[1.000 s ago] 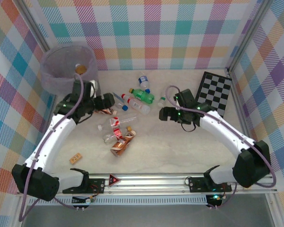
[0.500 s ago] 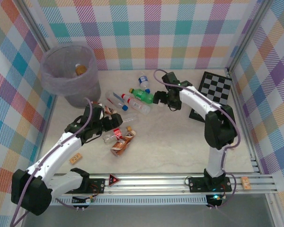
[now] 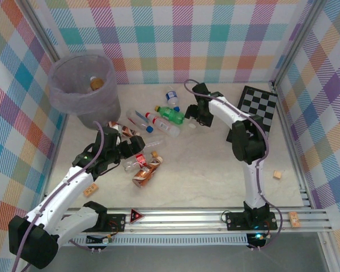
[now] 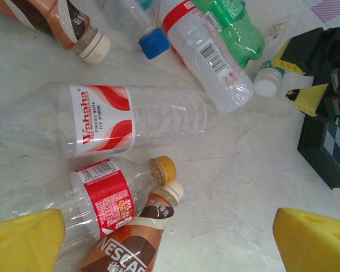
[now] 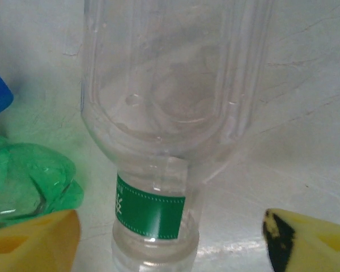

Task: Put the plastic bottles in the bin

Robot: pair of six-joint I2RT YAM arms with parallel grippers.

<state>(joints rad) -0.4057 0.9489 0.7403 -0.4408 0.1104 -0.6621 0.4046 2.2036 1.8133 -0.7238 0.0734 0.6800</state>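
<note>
Setting: robot test cell in a lab.
Enclosure: plaid cloth walls on three sides, hung on metal corner posts.
Mounting: white robot arms bolted to an aluminium rail at the near edge.
Surface: pale marble-look tabletop.
Prop: black-and-white checkerboard, lying at far right.

Wahaha-labelled clear bottle lying flat, red-labelled bottle and brown Nescafe bottle beside it, green bottle farther off
</note>
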